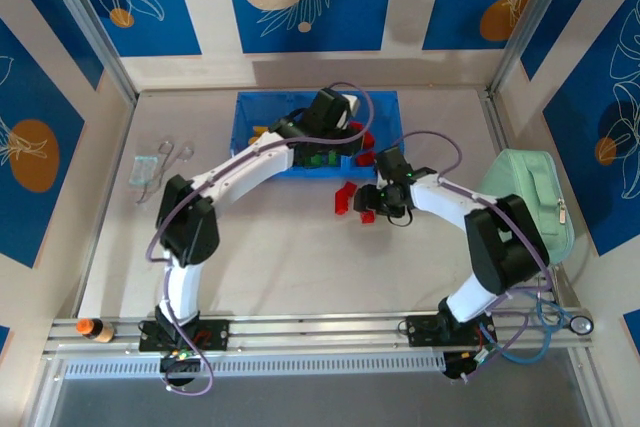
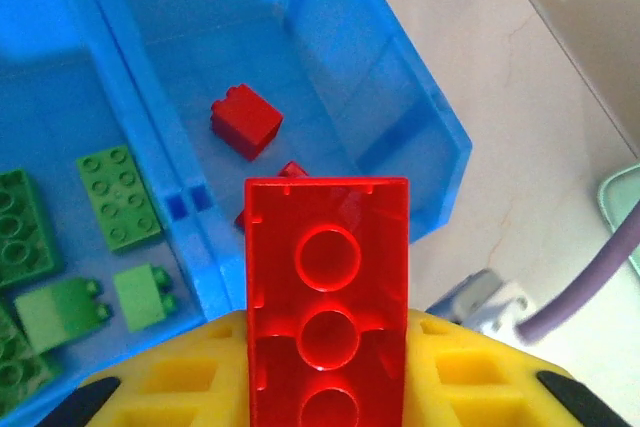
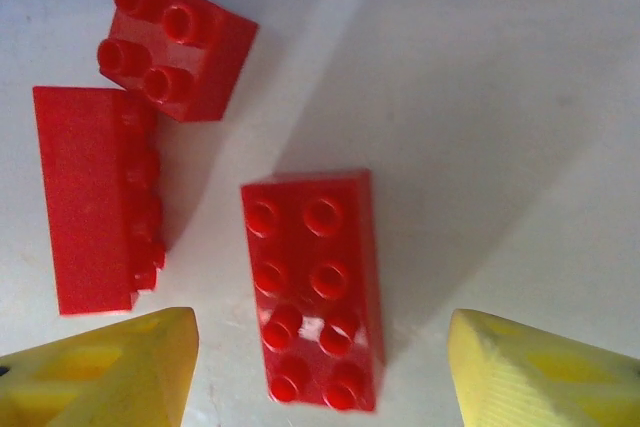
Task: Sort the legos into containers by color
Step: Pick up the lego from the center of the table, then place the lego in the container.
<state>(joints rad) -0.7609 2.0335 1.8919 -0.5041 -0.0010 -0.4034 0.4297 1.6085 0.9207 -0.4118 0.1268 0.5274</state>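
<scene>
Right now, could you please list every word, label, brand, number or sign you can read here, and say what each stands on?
No text can be read in any view.
Studs of the long red brick: too blurred to show any lettering.
Underside of the held red brick: no marking visible.
Mint-green pouch: no label readable.
Wall panels: leaf and circle patterns, no words.

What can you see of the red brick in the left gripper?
Glossy red plastic brick, long and narrow, underside toward the camera: hollow, three round tubes in a row. Clamped between the left gripper's yellow fingers, lower end out of frame. It hangs over the blue tray's end compartment, where other red bricks lie; only the fingers touch it.
</scene>
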